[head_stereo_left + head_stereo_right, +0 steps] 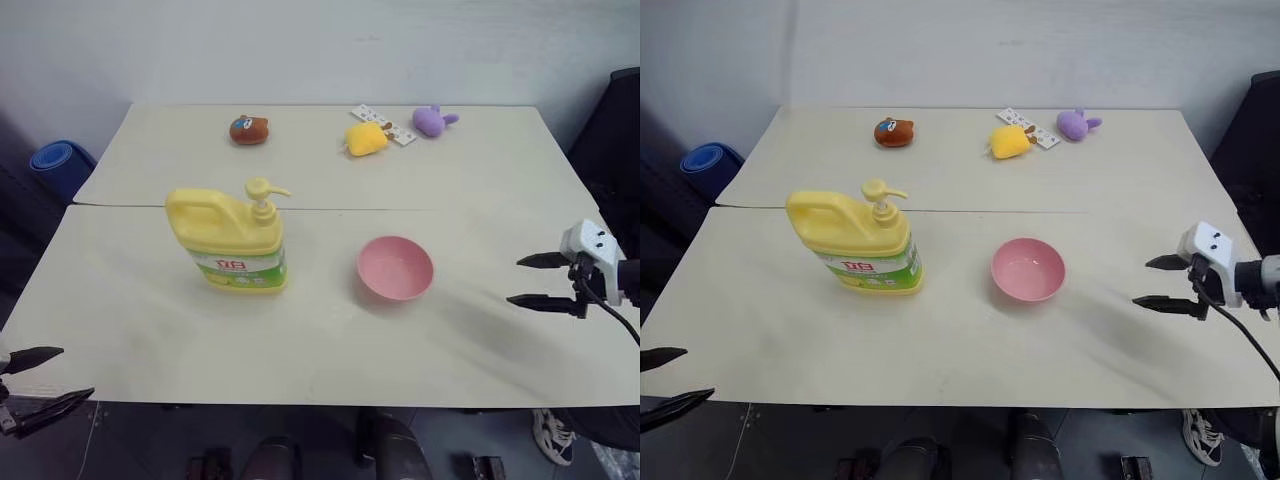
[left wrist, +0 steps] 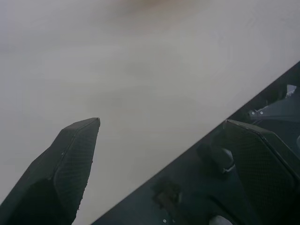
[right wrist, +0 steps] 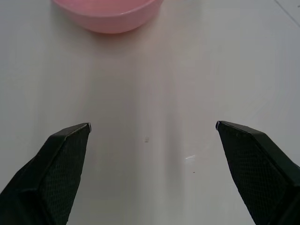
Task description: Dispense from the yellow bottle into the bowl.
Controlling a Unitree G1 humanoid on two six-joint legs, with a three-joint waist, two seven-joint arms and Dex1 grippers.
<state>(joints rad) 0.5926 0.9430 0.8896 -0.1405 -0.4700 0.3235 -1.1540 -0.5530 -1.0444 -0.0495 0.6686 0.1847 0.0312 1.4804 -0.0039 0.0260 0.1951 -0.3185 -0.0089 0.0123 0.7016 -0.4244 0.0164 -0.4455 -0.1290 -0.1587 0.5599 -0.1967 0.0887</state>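
The yellow bottle, a flat-sided jug with a handle, a pump nozzle and a green-and-white label, stands upright left of the table's middle. The pink bowl sits empty to its right, a short gap between them. My right gripper hovers open over the table's right side, pointing at the bowl from some way off. My left gripper is open at the table's front left edge, well short of the bottle, with nothing between its fingers.
The cream table has a seam across its middle. At the back lie a brown plush, a small yellow plush, a purple plush and a printed strip. A blue roll lies beyond the left edge.
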